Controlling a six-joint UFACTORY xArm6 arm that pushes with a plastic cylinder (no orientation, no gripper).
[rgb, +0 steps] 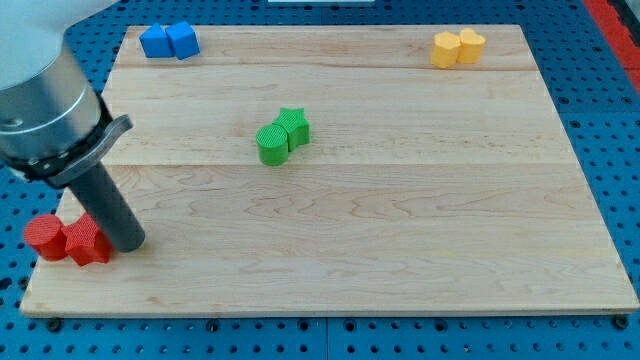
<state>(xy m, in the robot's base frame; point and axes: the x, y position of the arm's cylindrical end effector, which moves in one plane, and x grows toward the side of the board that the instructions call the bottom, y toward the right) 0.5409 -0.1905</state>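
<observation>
Look at the board's 8 o'clock corner and you find my tip (128, 243). It is a plain rod end with nothing to open or clamp, and it stands on the wood carrying nothing. It sits right against the red block (88, 242), on that block's 3 o'clock side, apparently touching, though the rod's shaft hides the exact contact. This block is a star. Touching it at its 9 o'clock is the red cylinder (43, 238), which overhangs the wooden board (400, 240) at the edge.

Working outward, the green cylinder (271, 143) and the green star (293, 125) sit pressed together near the board's middle, well apart from my tip at its 2 o'clock.

At the board's 11 o'clock corner you see two blue blocks (168, 41) side by side and touching. At the 1 o'clock corner sit two yellow blocks (458, 48), also touching. The shapes of both far pairs are too small to tell.
</observation>
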